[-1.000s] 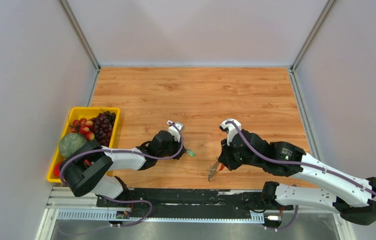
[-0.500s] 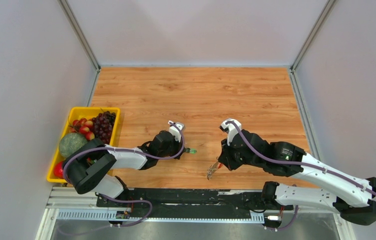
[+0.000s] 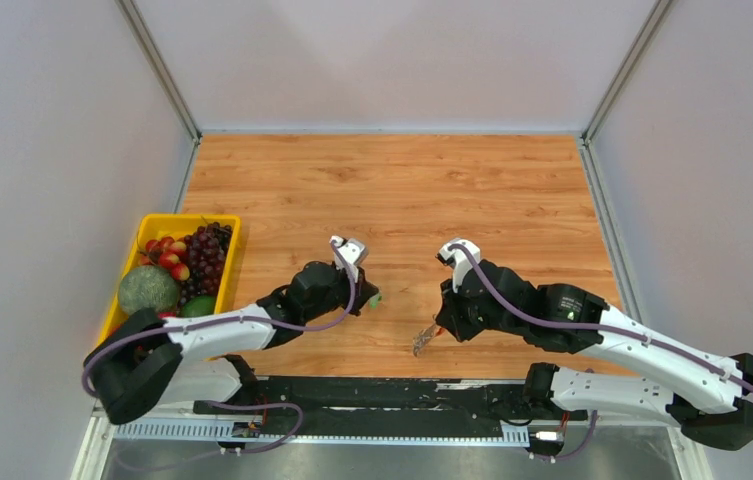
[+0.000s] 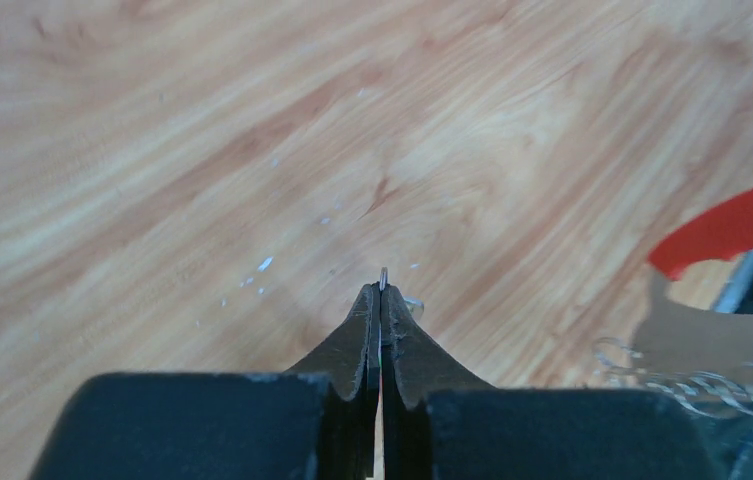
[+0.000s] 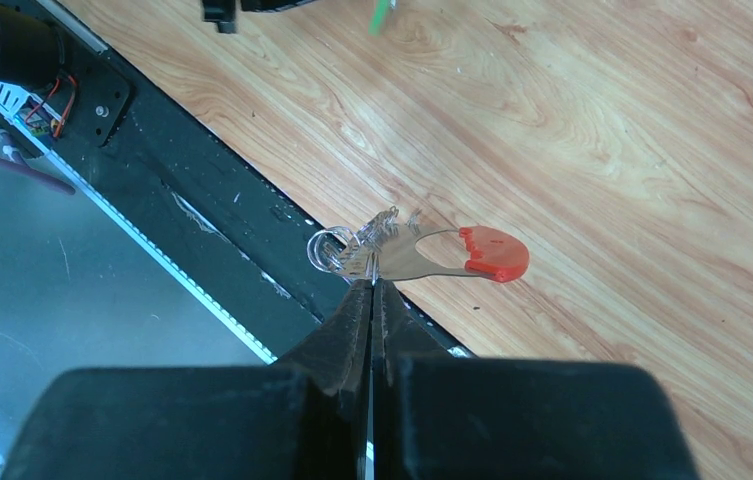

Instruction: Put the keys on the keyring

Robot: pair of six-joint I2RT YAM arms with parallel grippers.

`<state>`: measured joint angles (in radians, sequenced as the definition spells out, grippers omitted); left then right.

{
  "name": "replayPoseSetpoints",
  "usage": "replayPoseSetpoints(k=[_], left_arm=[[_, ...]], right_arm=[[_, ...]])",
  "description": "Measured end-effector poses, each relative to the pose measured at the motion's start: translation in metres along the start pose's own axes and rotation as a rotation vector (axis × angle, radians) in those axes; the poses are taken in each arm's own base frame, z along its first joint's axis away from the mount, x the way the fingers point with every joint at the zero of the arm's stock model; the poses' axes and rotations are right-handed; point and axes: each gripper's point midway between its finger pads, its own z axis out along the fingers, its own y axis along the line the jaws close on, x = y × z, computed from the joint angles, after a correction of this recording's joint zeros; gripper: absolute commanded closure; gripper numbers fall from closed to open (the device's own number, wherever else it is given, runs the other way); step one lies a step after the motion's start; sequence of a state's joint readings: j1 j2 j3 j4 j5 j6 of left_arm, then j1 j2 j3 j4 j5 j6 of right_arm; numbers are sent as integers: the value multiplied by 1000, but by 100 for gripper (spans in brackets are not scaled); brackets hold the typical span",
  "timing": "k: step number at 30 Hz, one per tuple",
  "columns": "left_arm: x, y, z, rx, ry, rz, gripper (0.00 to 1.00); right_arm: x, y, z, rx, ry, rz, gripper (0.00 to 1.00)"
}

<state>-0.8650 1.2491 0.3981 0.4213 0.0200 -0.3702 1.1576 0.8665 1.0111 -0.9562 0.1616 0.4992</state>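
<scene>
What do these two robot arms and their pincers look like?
The left arm and right arm both have glossy white shells between chunky black joints, with a purple cable looping along each. The left gripper and right gripper are matte black, with two fingers tapering to thin points.

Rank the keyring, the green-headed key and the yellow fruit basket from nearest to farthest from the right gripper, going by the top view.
1. keyring: pinched in the right gripper itself, hanging at its tip.
2. green-headed key: off to its left, held in the left gripper.
3. yellow basket: farthest, at the far left side.
</scene>
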Motion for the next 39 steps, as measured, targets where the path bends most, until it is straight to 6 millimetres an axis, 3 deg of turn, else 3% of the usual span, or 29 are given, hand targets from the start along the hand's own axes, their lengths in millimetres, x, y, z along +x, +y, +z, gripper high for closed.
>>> replayPoseSetpoints(k=[5, 9, 19, 28, 33, 39], left_arm=[[-48, -29, -33, 113, -150, 57, 100], [-68, -49, -58, 205, -217, 98, 100], [-81, -97, -99, 468, -231, 163, 100], [-89, -135, -128, 690, -213, 182, 100], [-95, -150, -143, 780, -210, 186, 100], [-104, -160, -157, 833, -222, 192, 100]], right_arm=[[-3, 5, 2, -27, -6, -28, 100], [-5, 12, 4, -64, -6, -60, 100], [-11, 34, 8, -188, -12, -169, 100], [-28, 61, -7, -341, -71, -300, 100], [-41, 74, -16, -401, -116, -368, 100], [-45, 79, -9, -411, -111, -427, 100]])
